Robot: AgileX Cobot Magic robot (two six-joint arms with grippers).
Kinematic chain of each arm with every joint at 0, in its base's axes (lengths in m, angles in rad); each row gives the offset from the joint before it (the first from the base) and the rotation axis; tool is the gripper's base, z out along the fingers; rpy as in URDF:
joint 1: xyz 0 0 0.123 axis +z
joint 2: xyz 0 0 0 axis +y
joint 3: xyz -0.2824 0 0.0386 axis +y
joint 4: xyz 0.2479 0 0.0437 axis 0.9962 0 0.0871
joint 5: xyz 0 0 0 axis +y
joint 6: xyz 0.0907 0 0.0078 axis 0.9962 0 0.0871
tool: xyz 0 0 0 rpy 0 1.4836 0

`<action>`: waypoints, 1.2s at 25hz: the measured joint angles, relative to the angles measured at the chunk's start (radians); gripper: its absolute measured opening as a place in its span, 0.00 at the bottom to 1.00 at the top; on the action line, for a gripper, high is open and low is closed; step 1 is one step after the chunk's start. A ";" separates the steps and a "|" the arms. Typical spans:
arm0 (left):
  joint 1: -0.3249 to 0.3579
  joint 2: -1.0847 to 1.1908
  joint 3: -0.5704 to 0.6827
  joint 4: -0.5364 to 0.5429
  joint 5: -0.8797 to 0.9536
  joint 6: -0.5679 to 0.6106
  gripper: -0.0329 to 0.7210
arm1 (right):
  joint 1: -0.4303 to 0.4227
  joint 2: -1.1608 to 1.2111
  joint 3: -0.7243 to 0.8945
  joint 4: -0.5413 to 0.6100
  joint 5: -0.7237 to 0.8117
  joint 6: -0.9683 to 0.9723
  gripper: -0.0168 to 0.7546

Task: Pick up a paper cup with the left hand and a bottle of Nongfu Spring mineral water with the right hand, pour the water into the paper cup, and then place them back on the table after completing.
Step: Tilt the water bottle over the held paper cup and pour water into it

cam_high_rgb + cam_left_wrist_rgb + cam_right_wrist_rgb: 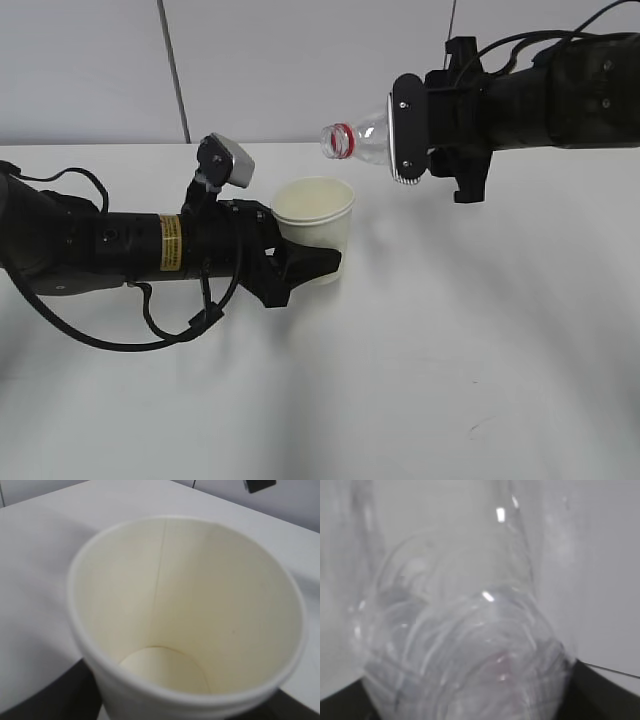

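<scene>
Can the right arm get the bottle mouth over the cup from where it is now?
Probably yes. The bottle lies tipped in the right pincer, mouth just above and right of the cup rim, which the left pincer holds. Nothing sits between them.

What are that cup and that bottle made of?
The cup looks like matte off-white paper: a straight seam runs down its inside wall and the rim is rolled. The bottle looks like thin clear glossy plastic, see-through, with bright glints and a red ring at the neck.
</scene>
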 joint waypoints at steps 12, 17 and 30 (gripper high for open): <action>0.000 0.000 0.000 0.000 0.000 0.000 0.59 | 0.000 0.000 0.000 -0.046 0.004 0.000 0.60; 0.000 0.000 0.000 0.000 0.000 0.000 0.59 | 0.005 0.000 0.000 -0.063 0.007 0.000 0.60; 0.000 0.000 0.000 0.000 0.000 0.000 0.59 | 0.009 0.000 0.000 -0.109 0.020 0.000 0.60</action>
